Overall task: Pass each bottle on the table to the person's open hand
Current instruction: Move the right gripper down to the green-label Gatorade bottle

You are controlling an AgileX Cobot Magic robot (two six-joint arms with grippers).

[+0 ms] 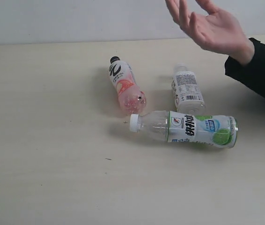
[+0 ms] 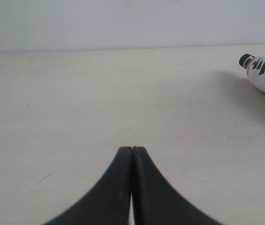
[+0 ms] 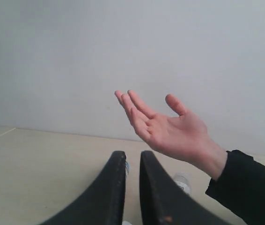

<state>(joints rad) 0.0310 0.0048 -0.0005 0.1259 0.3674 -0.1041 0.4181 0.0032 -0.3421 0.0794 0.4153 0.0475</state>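
While lying flat on the table (image 1: 43, 178), taken left to right around the lime-label bottle (image 1: 186, 129) (white cap pointing left): behind its cap, base just beside it, pink-label bottle (image 1: 125, 89); just behind its middle, white-label bottle (image 1: 187, 89); above and behind its right end, person's hand (image 1: 212, 26), palm open, empty. Left gripper (image 2: 132, 157) pressed closed, holding nothing. Right gripper (image 3: 132, 161) a slit apart, empty.

Pale table (image 1: 53, 164), pink-label bottle (image 1: 125, 86), white-label bottle (image 1: 187, 89) perhaps capped, lime-label bottle (image 1: 188, 129), all lying down, open hand (image 1: 214, 28) above.
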